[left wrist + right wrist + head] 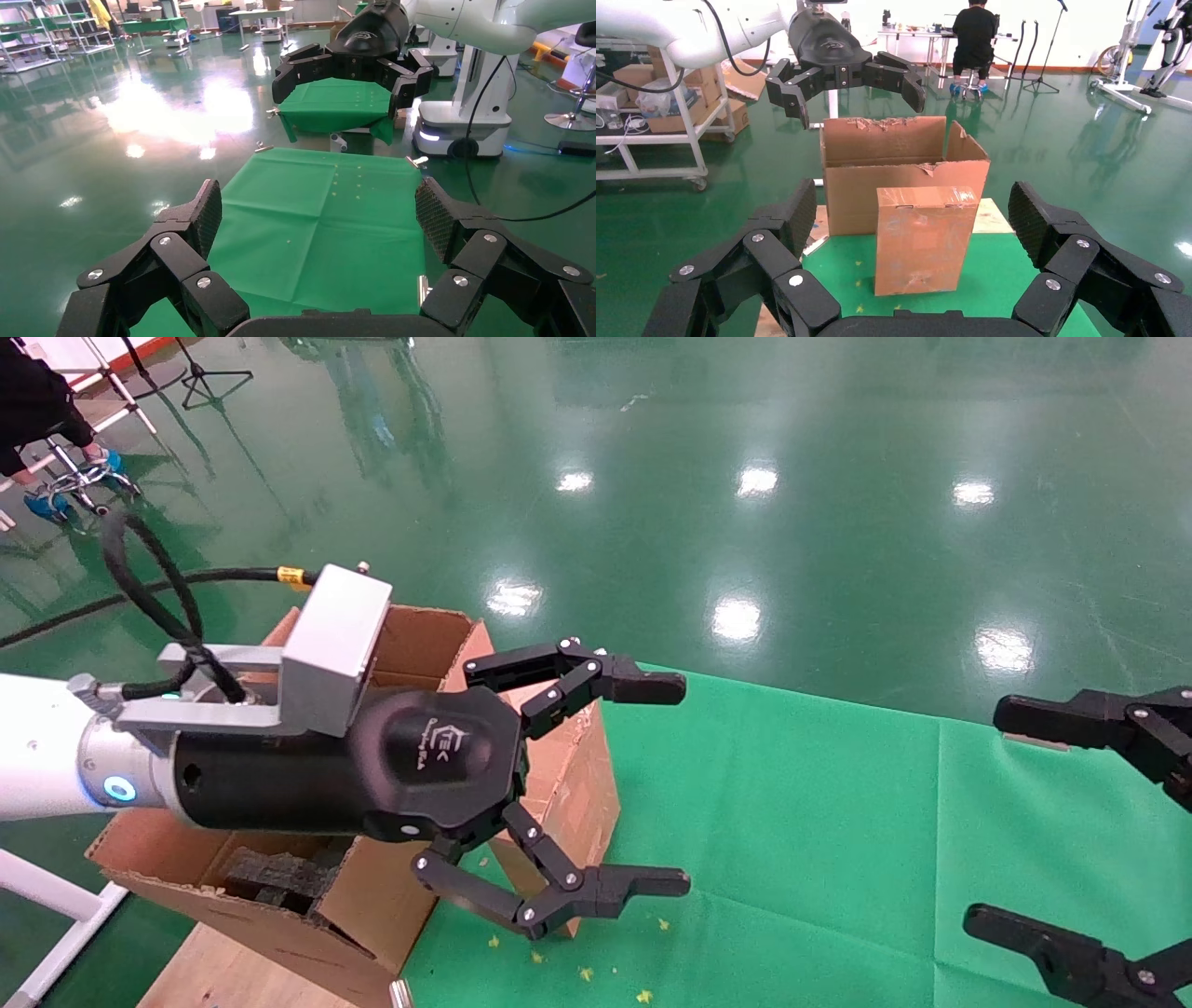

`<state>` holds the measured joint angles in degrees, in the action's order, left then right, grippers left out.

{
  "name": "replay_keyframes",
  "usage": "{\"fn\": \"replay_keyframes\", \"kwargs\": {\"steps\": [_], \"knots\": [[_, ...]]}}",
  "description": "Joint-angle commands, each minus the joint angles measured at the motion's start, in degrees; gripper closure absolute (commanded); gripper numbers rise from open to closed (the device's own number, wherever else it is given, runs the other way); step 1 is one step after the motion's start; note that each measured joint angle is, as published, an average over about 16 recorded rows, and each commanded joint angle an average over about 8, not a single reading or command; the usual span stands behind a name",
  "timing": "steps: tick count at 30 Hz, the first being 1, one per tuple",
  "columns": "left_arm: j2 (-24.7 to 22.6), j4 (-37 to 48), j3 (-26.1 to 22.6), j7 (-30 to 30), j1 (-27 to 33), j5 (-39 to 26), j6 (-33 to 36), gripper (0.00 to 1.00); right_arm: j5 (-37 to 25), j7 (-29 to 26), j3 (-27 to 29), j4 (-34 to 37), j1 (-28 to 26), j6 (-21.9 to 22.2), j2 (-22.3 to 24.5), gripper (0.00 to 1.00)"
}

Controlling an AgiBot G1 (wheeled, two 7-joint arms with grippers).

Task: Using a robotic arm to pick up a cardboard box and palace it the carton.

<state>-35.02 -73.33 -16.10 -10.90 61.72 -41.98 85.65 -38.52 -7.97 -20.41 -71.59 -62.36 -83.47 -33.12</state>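
Brown cardboard box (921, 239) stands upright on end, just before the carton (898, 168).

In the head view the robotic arm (56, 775) and its wrist cover most of the carton (559, 784), whose interior shows only in part, with a dark patch below the wrist. The cardboard box (923, 239) appears whole only in the right wrist view, standing between the right gripper's (919, 217) spread fingers. That gripper's body is cut off by the head view's edge
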Motion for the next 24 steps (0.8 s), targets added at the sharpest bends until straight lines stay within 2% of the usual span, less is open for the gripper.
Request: {"fn": "replay_keyframes", "kwargs": {"steps": [1, 14, 22, 24], "knots": [[0.0, 0.0, 0.0, 0.0, 0.0, 0.0, 0.0, 0.0, 0.0, 0.0, 0.0, 0.0, 0.0, 0.0, 0.0, 0.0], [0.0, 0.0, 0.0, 0.0, 0.0, 0.0, 0.0, 0.0, 0.0, 0.0, 0.0, 0.0, 0.0, 0.0, 0.0, 0.0], [0.0, -0.03, 0.01, 0.02, -0.02, 0.02, 0.01, 0.0, 0.0, 0.0, 0.0, 0.0, 0.0, 0.0, 0.0, 0.99], [0.03, 0.01, 0.03, 0.02, -0.01, -0.01, -0.05, 0.0, 0.0, 0.0, 0.0, 0.0, 0.0, 0.0, 0.0, 1.0]]}}
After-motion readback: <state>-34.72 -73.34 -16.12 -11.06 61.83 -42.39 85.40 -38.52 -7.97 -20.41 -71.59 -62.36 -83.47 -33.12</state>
